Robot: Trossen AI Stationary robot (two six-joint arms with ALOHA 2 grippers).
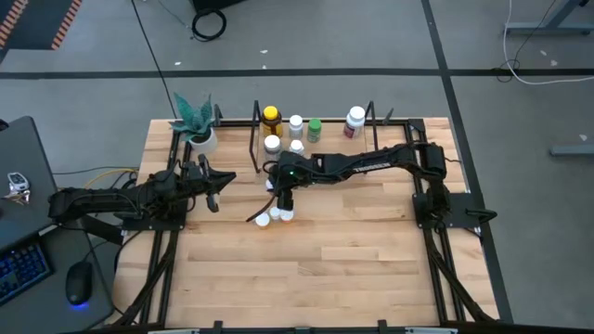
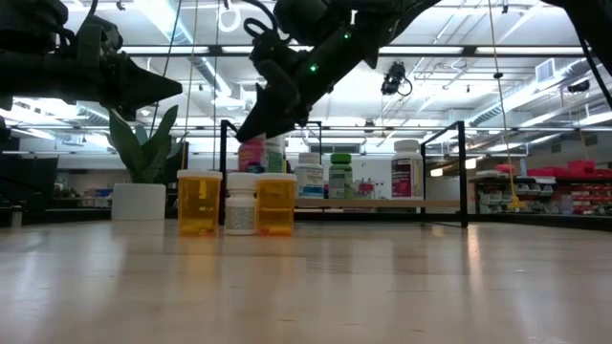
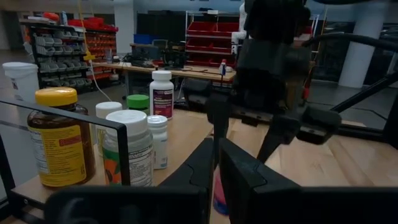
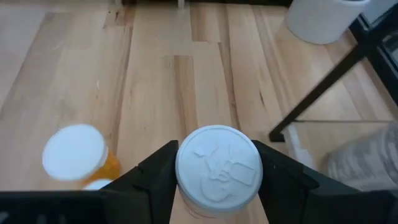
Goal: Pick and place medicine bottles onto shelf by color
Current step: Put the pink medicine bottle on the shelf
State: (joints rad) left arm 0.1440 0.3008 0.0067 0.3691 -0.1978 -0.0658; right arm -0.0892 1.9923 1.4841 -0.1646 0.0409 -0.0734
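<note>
The right gripper (image 4: 214,180) is clamped on a white-capped bottle (image 4: 217,165), one dark finger pressed against each side just under the cap. In the low view this gripper (image 2: 273,119) hangs above the table, and a pinkish bottle (image 2: 252,153) shows just below its fingertips, clear of the wood. From above, the right gripper (image 1: 281,197) sits in front of the shelf (image 1: 371,121), near its left-hand bay.

Just below and in front of that gripper, three bottles stand on the table in a tight cluster: an orange bottle (image 2: 200,203), a small white bottle (image 2: 240,204) and a second orange bottle (image 2: 276,204), side by side. From above they show as white caps (image 1: 270,218) close to the fingertips. One white cap over an orange body (image 4: 74,152) lies beside the held bottle in the right wrist view.

Behind the gripper, on the shelf, stand a yellow-capped amber bottle (image 1: 271,118), a white bottle (image 1: 296,124), a green bottle (image 1: 315,130) and a white-capped bottle with a dark pink label (image 1: 355,121). Two more white caps (image 1: 272,144) stand close in front of the amber one.

The left gripper (image 1: 212,186) has its fingers together and holds nothing. It waits at the table's left side, beside the white pot with a green plant (image 1: 197,125) and well apart from the right gripper. In its own wrist view the closed fingers (image 3: 239,174) point toward the right gripper, with the shelf bottles off to the left, the amber one (image 3: 59,137) nearest.
</note>
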